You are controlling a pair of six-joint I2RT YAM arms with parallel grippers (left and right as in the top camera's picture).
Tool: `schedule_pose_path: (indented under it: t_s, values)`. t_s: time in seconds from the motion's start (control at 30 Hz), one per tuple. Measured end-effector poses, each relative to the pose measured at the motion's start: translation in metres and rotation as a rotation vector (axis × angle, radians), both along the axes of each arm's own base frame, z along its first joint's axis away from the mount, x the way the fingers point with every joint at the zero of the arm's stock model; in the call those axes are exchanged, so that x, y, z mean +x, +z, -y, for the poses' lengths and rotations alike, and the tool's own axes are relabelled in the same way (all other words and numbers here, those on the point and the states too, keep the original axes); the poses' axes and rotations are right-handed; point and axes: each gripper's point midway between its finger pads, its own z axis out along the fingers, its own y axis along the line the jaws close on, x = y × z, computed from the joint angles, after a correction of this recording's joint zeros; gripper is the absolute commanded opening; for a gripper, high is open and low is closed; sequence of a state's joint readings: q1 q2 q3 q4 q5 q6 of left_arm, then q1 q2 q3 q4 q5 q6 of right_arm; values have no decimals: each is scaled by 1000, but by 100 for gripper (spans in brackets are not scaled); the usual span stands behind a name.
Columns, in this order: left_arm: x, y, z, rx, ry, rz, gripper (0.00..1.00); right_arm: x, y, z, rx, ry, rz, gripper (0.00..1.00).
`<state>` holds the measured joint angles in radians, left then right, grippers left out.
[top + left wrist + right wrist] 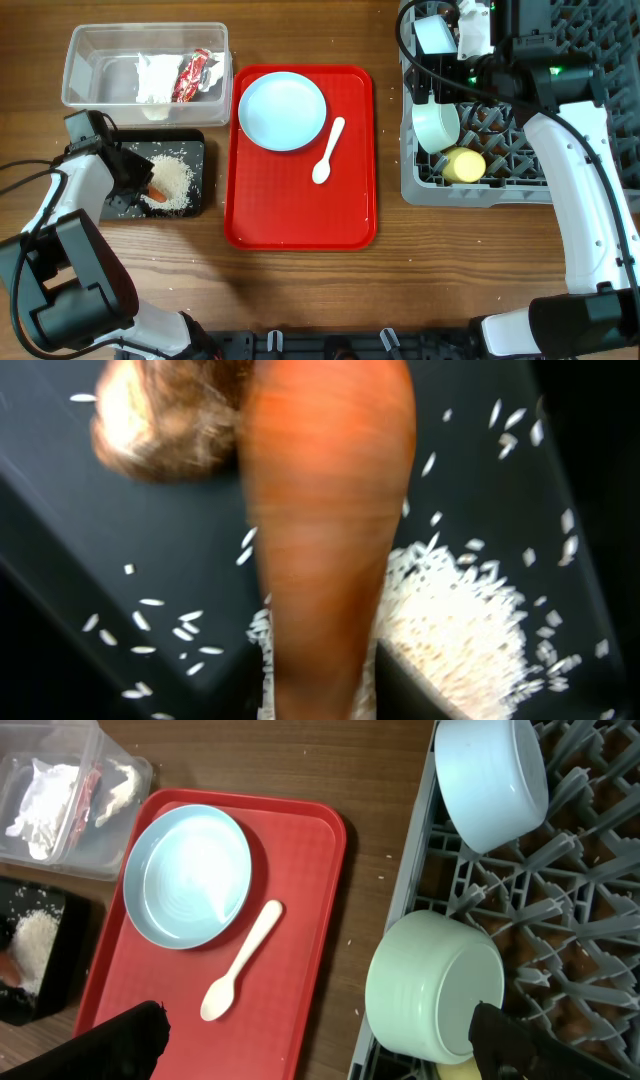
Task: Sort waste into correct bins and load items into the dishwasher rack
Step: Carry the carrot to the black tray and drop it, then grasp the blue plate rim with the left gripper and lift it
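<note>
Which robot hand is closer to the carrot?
Left. The left gripper is at the carrot piece over the black tray; the right gripper is far away, by the dishwasher rack.

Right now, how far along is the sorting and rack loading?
Done: tissue and wrapper in the clear tub, rice in the black tray, two bowls and yellow cup in the rack. In hand: left tool at the carrot over that tray. Left: plate and spoon on the red tray.

Robotics lab bench, wooden table (450, 285), dishwasher rack (500, 190), red tray (300, 215)
</note>
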<state>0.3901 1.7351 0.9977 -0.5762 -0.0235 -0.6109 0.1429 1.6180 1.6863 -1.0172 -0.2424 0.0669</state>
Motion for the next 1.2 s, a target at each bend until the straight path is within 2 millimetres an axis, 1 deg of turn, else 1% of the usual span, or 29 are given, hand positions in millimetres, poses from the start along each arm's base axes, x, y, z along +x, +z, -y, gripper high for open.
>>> schedule_pose_path:
  t_s: [0.03, 0.07, 0.13, 0.17, 0.2, 0.27, 0.3, 0.33, 0.37, 0.4, 0.47, 0.53, 0.57, 0.6, 0.67, 0.7, 0.77, 0.83, 0.9, 0.93, 1.0, 1.07, 1.1, 1.17, 1.2]
  values:
    - [2, 0, 0, 0, 5, 10, 77, 0, 0, 0, 0, 0, 0, 100]
    - [3, 1, -1, -2, 13, 14, 80, 0, 0, 0, 0, 0, 0, 100]
    - [3, 1, 0, -6, 19, 18, 82, 0, 0, 0, 0, 0, 0, 99]
    - [3, 1, 0, -6, 17, 16, 85, 0, 0, 0, 0, 0, 0, 100]
    - [1, 0, 2, -13, 15, 7, 99, 0, 0, 0, 0, 0, 0, 100]
    - [2, 3, 7, -36, -34, 6, 100, 0, 0, 0, 0, 0, 0, 100]
    - [8, 8, 12, -58, -72, 27, 100, 0, 0, 0, 0, 0, 0, 100]
    - [19, 23, 20, -88, -159, 72, 100, 0, 0, 0, 1, 0, 0, 100]
    - [28, 42, 27, -108, -239, 116, 100, 0, 0, 0, 1, 1, -1, 100]
    - [32, 58, 32, -115, -298, 141, 100, 0, 0, -2, 8, 5, 0, 100]
    - [39, 103, 45, -118, -437, 177, 100, 2, 4, -6, 32, 21, 16, 100]
    - [45, 139, 62, -104, -555, 207, 100, 7, 13, -16, 84, 53, 50, 100]
    - [50, 155, 76, -88, -629, 222, 100, 8, 15, -19, 98, 64, 58, 100]
    - [55, 167, 91, -65, -698, 229, 100, 8, 18, -24, 123, 80, 64, 100]
    - [64, 183, 124, -8, -821, 240, 100, 8, 24, -32, 165, 112, 78, 100]
    - [68, 188, 144, 26, -889, 244, 100, 8, 26, -35, 182, 124, 84, 100]
    - [69, 191, 176, 87, -984, 234, 100, 12, 34, -41, 224, 132, 106, 100]
    - [68, 188, 202, 130, -1057, 217, 100, 16, 40, -48, 256, 129, 127, 100]
    - [69, 178, 218, 145, -1104, 188, 100, 20, 39, -63, 284, 132, 125, 98]
    - [70, 171, 221, 144, -1115, 169, 100, 21, 32, -75, 293, 140, 101, 97]
    - [74, 150, 228, 138, -1136, 116, 100, 24, 7, -99, 282, 139, 38, 97]
    - [77, 135, 237, 130, -1157, 85, 100, 26, -10, -111, 260, 128, 2, 96]
    - [76, 128, 246, 125, -1180, 72, 100, 25, -17, -116, 253, 127, -14, 95]
    - [77, 127, 262, 129, -1215, 91, 100, 34, -13, -116, 256, 105, 20, 91]
    - [77, 128, 267, 132, -1225, 101, 100, 37, -11, -117, 261, 93, 28, 89]
